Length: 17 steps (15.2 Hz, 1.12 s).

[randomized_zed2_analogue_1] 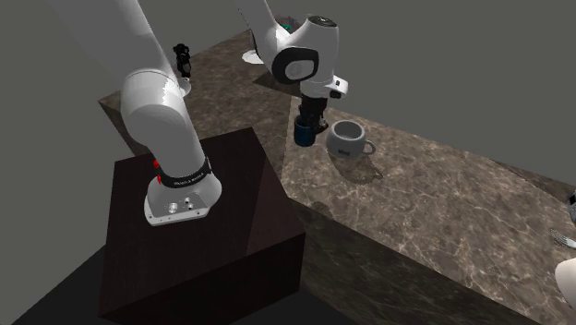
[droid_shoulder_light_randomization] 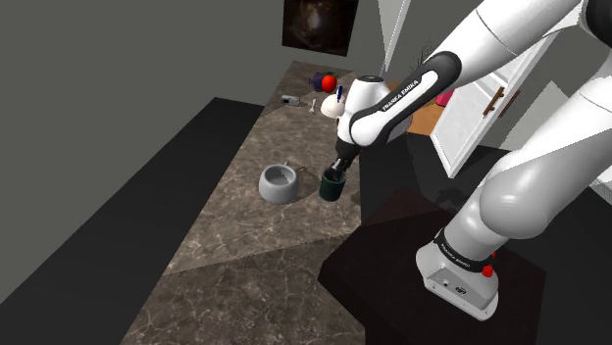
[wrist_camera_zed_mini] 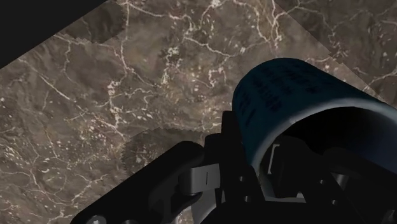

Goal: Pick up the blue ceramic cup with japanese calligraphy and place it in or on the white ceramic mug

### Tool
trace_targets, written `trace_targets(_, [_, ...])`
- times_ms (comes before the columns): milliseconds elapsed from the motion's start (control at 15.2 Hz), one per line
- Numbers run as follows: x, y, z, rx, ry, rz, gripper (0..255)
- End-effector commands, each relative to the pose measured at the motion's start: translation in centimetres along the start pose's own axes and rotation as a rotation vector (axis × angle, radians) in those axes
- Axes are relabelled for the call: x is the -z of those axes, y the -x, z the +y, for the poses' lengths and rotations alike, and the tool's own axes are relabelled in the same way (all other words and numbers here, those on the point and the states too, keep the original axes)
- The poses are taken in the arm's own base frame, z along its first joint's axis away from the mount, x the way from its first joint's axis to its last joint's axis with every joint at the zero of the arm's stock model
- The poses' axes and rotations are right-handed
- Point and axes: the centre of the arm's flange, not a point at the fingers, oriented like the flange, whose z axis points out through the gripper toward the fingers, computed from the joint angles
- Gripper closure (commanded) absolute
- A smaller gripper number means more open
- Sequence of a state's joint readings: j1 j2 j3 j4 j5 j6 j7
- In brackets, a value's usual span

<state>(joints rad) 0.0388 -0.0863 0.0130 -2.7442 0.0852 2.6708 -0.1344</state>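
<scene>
Wrist view: cup (wrist_camera_zed_mini: 286,102) w/ lettering; shoulder view: mug (droid_shoulder_light_randomization: 280,182) beside.

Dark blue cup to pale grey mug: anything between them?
Nothing: bare brown marbled counter between the dark blue lettered cup and the pale grey handled mug, clearest in the shoulder view.

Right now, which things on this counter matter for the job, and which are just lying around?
For the job:
dark blue cylindrical cup with dark lettering
pale grey handled mug
black end effector, clasping the cup's wall

Just lying about:
red round object
fork
white dish
</scene>
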Motion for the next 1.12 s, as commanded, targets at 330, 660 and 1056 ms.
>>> trace_targets(330, [3.4, 0.0, -0.1, 0.0, 0.0, -0.001, 255])
trace_targets(660, [3.9, -6.6, 0.2, 0.0, 0.0, -0.001, 255])
trace_targets(1056, [4.4, -14.5, 0.5, 0.0, 0.0, -0.001, 255])
